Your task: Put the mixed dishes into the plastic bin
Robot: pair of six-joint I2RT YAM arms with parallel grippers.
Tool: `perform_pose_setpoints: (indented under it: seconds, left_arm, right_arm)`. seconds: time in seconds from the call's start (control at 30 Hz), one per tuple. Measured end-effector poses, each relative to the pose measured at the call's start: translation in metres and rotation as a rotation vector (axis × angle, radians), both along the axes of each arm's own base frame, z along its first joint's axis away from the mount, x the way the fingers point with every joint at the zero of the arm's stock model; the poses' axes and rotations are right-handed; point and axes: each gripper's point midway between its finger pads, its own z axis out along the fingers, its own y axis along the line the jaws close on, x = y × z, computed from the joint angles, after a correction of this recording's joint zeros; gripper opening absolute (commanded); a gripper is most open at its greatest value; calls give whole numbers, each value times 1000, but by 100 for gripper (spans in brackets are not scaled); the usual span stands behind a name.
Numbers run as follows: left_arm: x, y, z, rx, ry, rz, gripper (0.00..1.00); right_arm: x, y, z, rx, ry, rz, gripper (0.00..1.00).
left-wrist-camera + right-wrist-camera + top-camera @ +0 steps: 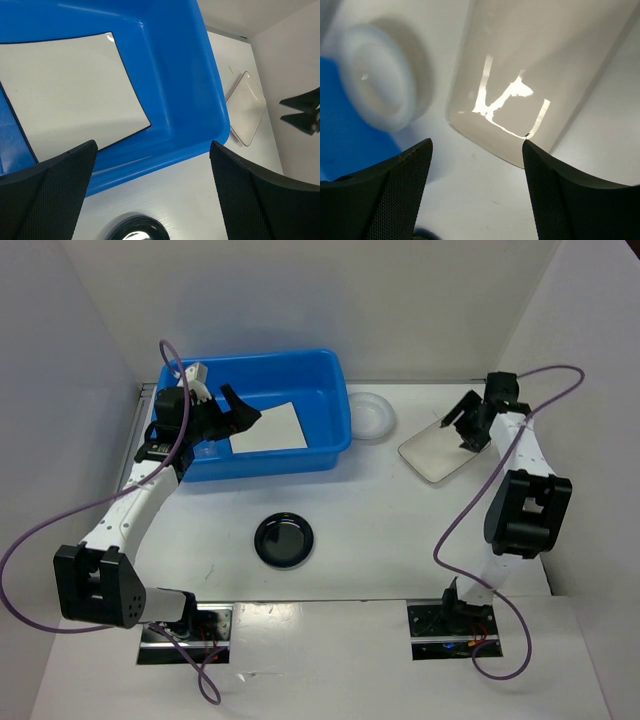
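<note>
The blue plastic bin [335,400] stands at the back left, and a square white plate with a dark rim [268,428] lies inside it. My left gripper [243,410] hovers open and empty over the bin's near side. In the left wrist view the bin [207,90] and its plate [65,95] fill the frame above the gripper [152,190]. My right gripper [466,427] hangs open just above the pale rounded plate [440,452], touching nothing. The right wrist view has that plate [540,55] beyond the gripper [477,185]. A round white bowl [368,415] sits right of the bin.
A round black saucer [284,540] lies in the middle of the table, nearer the arms; its rim [137,230] shows in the left wrist view. White walls close in the table at the back and both sides.
</note>
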Motion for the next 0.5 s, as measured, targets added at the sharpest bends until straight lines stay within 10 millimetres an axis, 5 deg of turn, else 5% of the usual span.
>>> perform_pose_setpoints:
  seconds: [0.1,0.23,0.5]
  left_arm:
    - [-2,-4,-1,-4,9,-17,100]
    - [-4,-5,-2,-6,12,-24,100]
    - [-5,-5,-3,-5,17,-23,100]
  right_arm:
    - [-26,-23,-29,0,84,-105,78]
    - [-46,-43,-43,-9,122,-214,78]
    - [-63,-48,-73,0,166,-308,78]
